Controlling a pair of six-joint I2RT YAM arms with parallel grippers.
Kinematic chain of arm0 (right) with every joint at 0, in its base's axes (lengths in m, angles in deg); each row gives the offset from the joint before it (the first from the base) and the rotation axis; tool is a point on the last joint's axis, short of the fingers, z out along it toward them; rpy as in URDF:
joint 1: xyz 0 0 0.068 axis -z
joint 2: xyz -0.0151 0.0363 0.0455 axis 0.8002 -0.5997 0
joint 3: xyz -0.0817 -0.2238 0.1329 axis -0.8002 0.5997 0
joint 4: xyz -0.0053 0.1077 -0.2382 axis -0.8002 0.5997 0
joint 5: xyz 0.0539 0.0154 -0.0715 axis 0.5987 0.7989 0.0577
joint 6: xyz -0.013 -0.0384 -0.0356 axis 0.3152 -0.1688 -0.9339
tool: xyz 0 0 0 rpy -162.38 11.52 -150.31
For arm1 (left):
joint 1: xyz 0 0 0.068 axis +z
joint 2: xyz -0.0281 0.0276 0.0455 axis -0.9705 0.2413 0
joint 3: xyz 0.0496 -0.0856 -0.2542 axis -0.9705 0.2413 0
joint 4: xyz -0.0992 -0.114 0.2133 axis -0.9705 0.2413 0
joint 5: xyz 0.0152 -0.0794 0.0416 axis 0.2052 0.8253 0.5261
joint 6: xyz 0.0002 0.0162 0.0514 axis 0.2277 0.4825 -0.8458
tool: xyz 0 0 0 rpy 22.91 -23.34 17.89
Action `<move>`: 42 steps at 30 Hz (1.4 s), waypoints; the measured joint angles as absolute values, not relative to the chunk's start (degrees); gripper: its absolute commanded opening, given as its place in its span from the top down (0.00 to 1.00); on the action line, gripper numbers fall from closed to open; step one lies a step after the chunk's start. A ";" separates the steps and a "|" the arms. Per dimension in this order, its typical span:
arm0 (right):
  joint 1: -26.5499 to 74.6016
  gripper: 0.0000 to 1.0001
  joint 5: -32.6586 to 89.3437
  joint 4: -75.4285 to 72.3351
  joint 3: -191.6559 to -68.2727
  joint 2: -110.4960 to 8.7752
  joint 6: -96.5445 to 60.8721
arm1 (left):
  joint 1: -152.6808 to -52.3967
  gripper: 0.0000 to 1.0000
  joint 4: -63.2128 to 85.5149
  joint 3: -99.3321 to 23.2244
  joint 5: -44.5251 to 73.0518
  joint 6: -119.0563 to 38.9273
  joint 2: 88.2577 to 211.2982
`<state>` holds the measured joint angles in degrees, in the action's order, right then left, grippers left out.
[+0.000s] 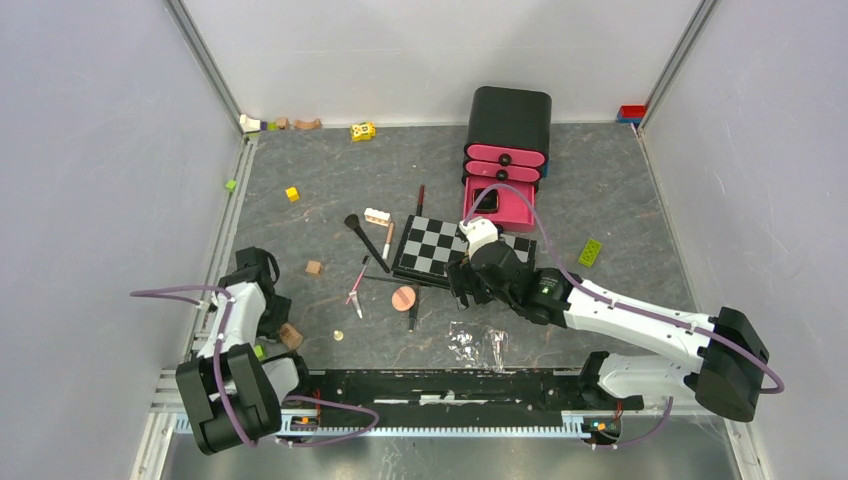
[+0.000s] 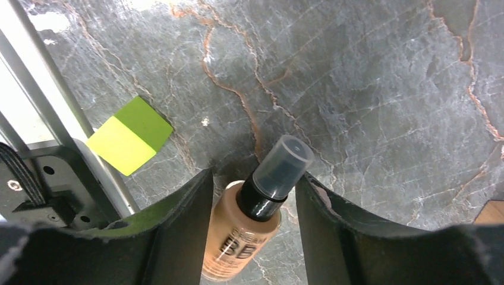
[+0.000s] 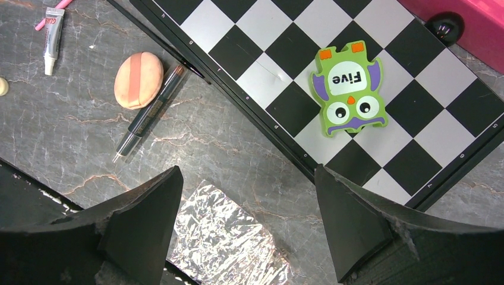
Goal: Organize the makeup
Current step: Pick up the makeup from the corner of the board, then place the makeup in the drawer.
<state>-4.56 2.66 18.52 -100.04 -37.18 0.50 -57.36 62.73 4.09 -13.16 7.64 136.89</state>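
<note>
A tan BB cream bottle (image 2: 243, 237) with a clear cap lies between my left gripper's (image 2: 254, 175) open fingers; its cap touches the right finger. The top view shows the bottle (image 1: 290, 336) at the table's left front beside that gripper (image 1: 275, 318). My right gripper (image 3: 246, 172) is open and empty above the board's near edge (image 1: 465, 283). A round peach puff (image 3: 138, 80), a dark pencil (image 3: 148, 113) and a small tube (image 3: 53, 29) lie to its left. A black brush (image 1: 365, 238), a pink pencil (image 1: 357, 285) and two more pencils (image 1: 388, 240) lie mid-table.
A chequered board (image 1: 425, 250) carries a green "Five" toy (image 3: 350, 89). A black and pink drawer unit (image 1: 507, 150) stands at the back, its bottom drawer open with a black compact (image 1: 487, 200) inside. Crumpled foil (image 3: 226, 243) lies under the right gripper. A green block (image 2: 128, 136) sits by the left rail.
</note>
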 measured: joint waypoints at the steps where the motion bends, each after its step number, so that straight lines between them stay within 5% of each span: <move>1: -4.56 0.11 2.64 18.52 -100.04 -37.18 0.50 | -57.34 0.47 62.36 4.27 -12.81 7.62 136.61; 8: -4.56 0.11 2.64 18.52 -100.04 -37.18 0.50 | -57.34 0.79 60.61 4.51 -10.23 6.97 136.30; 14: -4.56 0.11 2.35 18.55 -100.04 -36.85 0.52 | -57.34 0.95 63.47 2.70 -8.74 6.29 129.13; 27: -4.56 0.08 -3.72 18.76 -97.64 -30.18 0.58 | -61.58 0.98 65.83 -11.75 1.01 1.85 121.81; 36: -4.39 0.05 -1.69 15.88 -96.72 -26.82 -0.05 | -98.39 0.98 58.51 -17.52 -0.50 6.66 132.57; 42: -3.21 0.02 7.77 10.09 -96.72 -26.82 1.98 | -112.29 0.98 51.47 -23.03 -2.90 7.53 143.80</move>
